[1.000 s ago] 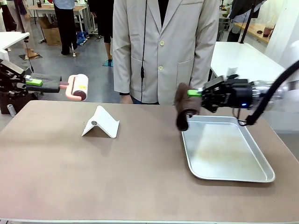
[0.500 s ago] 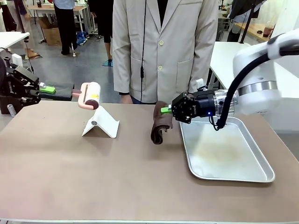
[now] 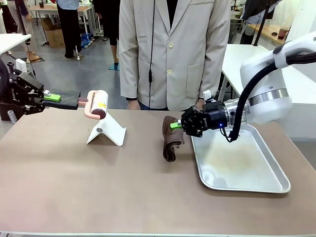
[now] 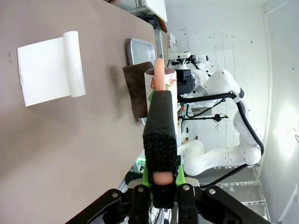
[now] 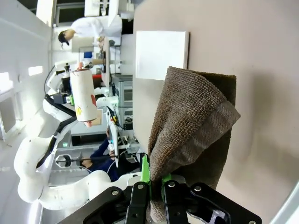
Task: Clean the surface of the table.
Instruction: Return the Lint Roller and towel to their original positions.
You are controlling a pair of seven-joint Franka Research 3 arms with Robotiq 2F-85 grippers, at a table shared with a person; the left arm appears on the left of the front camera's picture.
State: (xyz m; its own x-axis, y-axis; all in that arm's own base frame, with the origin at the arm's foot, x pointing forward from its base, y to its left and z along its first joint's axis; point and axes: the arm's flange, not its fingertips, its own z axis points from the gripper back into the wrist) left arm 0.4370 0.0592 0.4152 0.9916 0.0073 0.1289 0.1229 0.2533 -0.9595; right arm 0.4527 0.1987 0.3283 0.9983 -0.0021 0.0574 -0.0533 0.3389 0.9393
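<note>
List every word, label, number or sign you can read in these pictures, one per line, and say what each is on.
No text can be read.
Lint roller: red and yellow marks on its white roll, too small to read.
Left gripper: pale lettering on its black body, too blurred to read.
Towel, tray, white stand, table: no print seen.

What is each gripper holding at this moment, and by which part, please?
Left gripper: lint roller by its handle. Right gripper: brown cloth by its upper edge.
</note>
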